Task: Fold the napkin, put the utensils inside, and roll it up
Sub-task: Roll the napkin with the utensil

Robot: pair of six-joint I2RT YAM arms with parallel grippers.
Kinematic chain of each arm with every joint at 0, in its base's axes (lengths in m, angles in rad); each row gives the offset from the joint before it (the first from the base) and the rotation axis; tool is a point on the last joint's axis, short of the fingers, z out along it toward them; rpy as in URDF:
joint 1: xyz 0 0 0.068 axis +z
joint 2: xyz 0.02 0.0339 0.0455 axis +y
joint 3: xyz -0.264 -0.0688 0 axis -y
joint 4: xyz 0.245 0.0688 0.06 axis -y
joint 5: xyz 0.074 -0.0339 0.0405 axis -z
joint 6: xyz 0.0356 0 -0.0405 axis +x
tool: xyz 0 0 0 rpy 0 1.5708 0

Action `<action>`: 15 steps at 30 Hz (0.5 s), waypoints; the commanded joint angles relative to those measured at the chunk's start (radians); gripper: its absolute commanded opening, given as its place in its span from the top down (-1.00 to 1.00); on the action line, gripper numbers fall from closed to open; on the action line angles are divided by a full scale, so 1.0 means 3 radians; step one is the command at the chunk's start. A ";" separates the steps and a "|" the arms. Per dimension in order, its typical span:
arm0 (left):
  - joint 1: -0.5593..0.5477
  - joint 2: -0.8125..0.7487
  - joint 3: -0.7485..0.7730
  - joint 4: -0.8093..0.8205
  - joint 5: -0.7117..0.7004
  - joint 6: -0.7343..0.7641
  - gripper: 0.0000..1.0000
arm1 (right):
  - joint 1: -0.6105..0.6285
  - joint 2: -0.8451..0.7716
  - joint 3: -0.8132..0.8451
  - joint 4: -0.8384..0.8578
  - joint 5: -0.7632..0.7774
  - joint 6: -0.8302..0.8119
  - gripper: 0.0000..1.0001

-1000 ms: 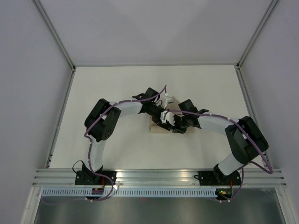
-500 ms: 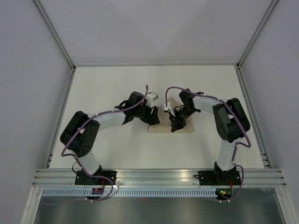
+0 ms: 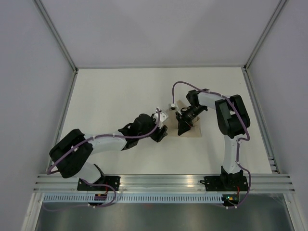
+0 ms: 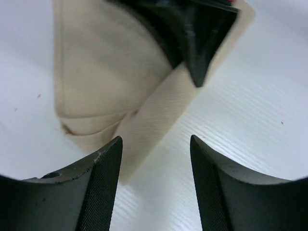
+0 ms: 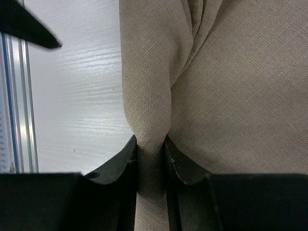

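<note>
The napkin [image 3: 193, 132] was seen lying on the white table [image 3: 110, 96], right of centre, gathered into a small layered bundle. It was judged to be thin, soft and light. It would be expected to sag, crease and slide on the smooth top, so a hold was better taken on a doubled edge or a raised ridge than on a flat face.

In the right wrist view, just such a ridge of fabric was pinched by the right gripper [image 5: 151, 149], whose jaws were pressed almost together with the napkin between them. The left gripper [image 4: 155, 139] was spread wide with nothing between its fingers. It was held low over the bundle's edge, where a folded strip ran diagonally. Whether it touched the fabric could not be told.

The utensils could not be made out in any view, and whether they were wrapped inside could not be told.

The two grippers were set close together over the bundle, and a dark finger of the right one showed at the top of the left wrist view. A collision between them was judged the chief hazard. The aluminium rail [image 3: 163, 180] at the near edge lay well apart.
</note>
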 commanded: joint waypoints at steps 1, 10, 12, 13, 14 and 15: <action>-0.0412 -0.0048 -0.0004 0.0402 -0.0541 0.0820 -0.28 | -0.0022 0.0315 -0.0008 -0.0173 0.0416 -0.0171 0.74; -0.0914 0.0632 0.0384 0.0366 -0.1012 0.1767 -0.41 | -0.0042 0.0428 0.0090 -0.0214 0.0447 -0.0145 0.74; -0.0914 0.0801 0.0430 0.0483 -0.1043 0.1940 -0.43 | -0.0042 0.0443 0.0090 -0.0219 0.0462 -0.0140 0.74; -0.0914 0.0842 0.0455 0.0549 -0.1058 0.2002 -0.44 | -0.0042 0.0448 0.0090 -0.0214 0.0472 -0.0140 0.74; -0.0914 0.0878 0.0466 0.0601 -0.1078 0.2053 -0.45 | -0.0042 0.0453 0.0090 -0.0209 0.0477 -0.0135 0.74; -0.0914 0.0964 0.0486 0.0632 -0.1089 0.2134 -0.47 | -0.0047 0.0468 0.0085 -0.0204 0.0492 -0.0130 0.74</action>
